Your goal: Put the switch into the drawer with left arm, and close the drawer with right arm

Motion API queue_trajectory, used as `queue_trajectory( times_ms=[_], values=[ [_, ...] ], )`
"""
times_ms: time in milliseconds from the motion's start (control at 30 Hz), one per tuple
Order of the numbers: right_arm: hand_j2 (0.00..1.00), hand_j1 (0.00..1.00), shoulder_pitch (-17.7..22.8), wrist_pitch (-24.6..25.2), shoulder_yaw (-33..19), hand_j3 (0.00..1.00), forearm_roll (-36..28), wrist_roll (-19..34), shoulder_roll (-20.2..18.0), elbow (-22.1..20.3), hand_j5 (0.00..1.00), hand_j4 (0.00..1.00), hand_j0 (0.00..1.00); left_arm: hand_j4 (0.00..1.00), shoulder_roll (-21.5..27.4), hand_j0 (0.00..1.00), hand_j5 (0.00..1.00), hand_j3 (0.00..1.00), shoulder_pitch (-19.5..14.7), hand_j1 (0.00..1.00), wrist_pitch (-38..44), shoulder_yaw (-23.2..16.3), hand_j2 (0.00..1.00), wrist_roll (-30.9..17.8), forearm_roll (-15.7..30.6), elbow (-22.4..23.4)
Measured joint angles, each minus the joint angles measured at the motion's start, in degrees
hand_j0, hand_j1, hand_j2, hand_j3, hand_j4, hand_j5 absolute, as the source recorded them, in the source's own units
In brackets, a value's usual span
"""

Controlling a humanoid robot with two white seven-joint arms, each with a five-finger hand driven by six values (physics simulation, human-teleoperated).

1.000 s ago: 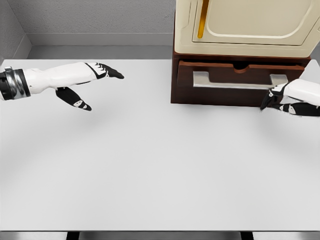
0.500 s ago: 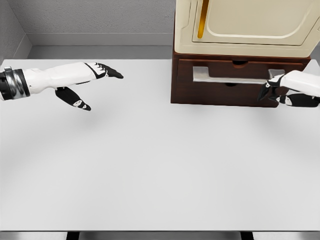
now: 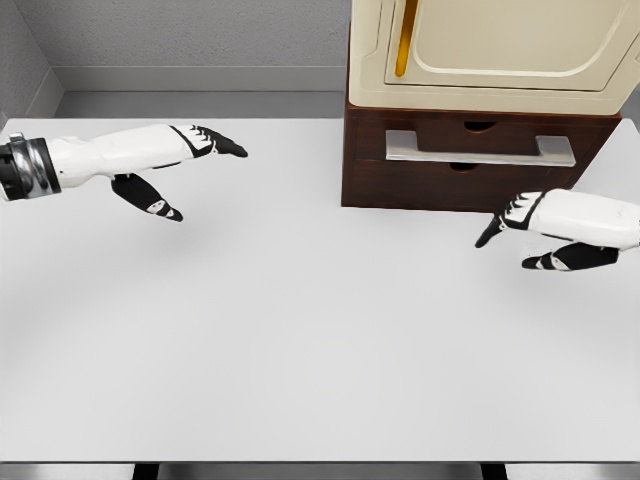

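White arms, black-fingered robot hand (image 3: 190,165), metal cuff.

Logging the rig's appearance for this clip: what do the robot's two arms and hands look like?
Both arms are smooth white shells. The left hand has black fingers with small white markings, and a metallic grey banded cuff farther up the forearm. The right hand matches: white back, black fingers with white marks. No cables show.

Single head view, looking steeply down over the table (image 3: 300,340). Facing the back wall, sitting at mid-range.
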Motion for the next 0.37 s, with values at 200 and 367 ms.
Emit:
queue_trajectory(
  times_ms=[200, 367],
  values=[
    [1.00, 1.00, 0.44, -0.05, -0.04, 1.00, 0.17, -0.10, -0.66, -3.54, 1.00, 1.00, 1.00, 1.00, -0.05, 1.00, 1.00, 1.00, 0.26, 1.00, 0.00, 0.02, 1.00, 0.11, 0.23, 0.06],
    [1.00, 1.00, 0.53, -0.06, 0.14, 1.00, 0.14, -0.11, -0.73, -4.07, 1.00, 1.00, 1.00, 1.00, -0.12, 1.00, 1.00, 1.00, 0.88, 1.00, 0.00, -0.03, 1.00, 0.13, 0.20, 0.07]
  ],
)
